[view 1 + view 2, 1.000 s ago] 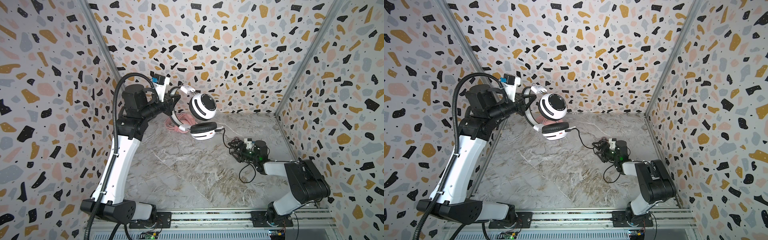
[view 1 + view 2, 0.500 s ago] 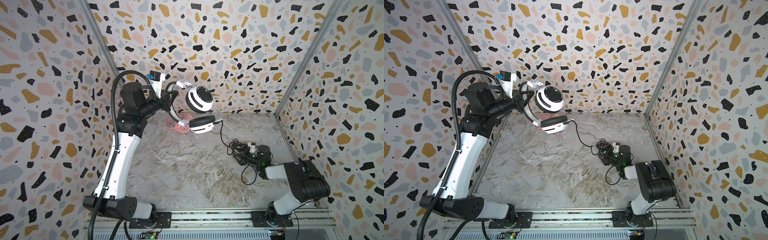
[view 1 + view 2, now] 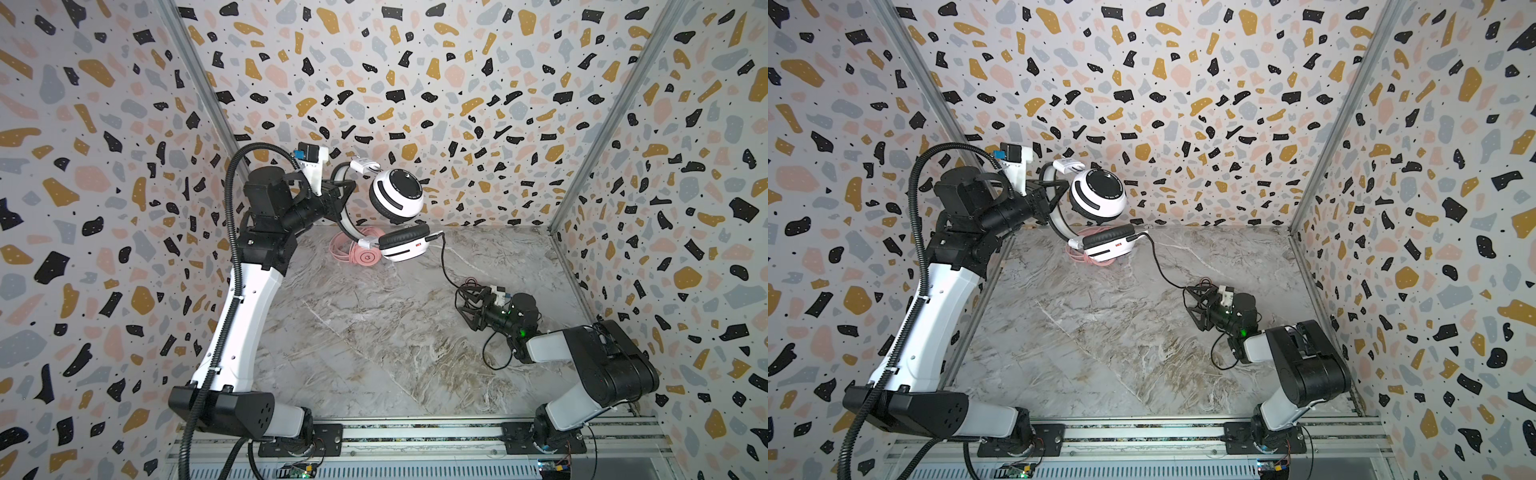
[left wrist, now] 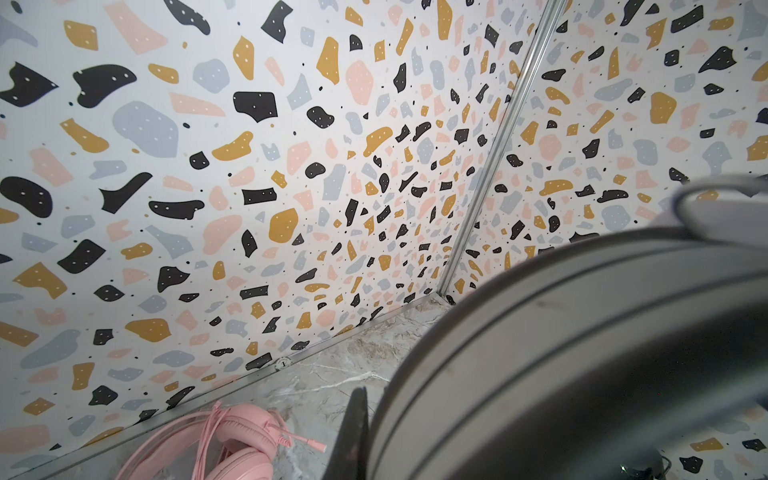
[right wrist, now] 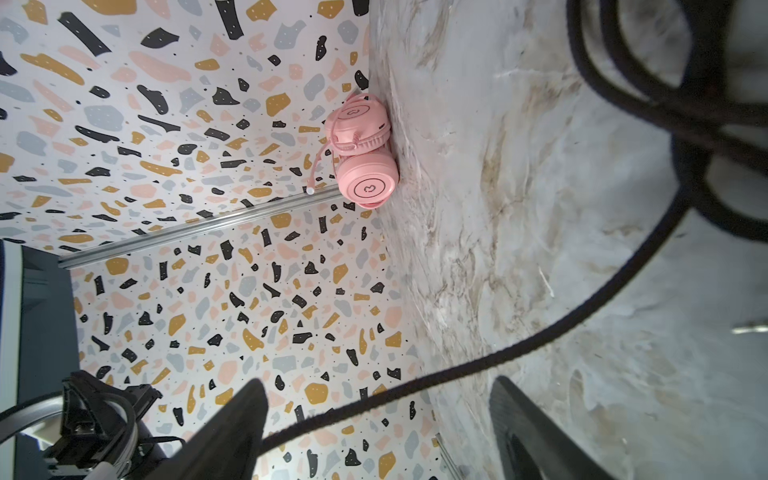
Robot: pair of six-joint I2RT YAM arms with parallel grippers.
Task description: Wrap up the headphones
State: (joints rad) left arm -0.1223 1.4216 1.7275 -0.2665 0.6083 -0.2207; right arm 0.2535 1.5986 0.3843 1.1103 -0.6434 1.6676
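Pinching the white headset (image 3: 397, 195) by its band in a top view, the left gripper (image 3: 344, 195) holds it aloft near the pink headset (image 3: 365, 257) on the table (image 3: 374, 353). In the right wrist view, the black cord (image 5: 457, 370) crosses between the spread jaws of the right gripper (image 5: 378, 384), and the pink headset bears a ringed logo.

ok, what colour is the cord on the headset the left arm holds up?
Black cord, clearest in a top view, trailing from the white headset.

Two headphones (image 3: 397, 199); two cords (image 3: 442, 253) (seemingly)
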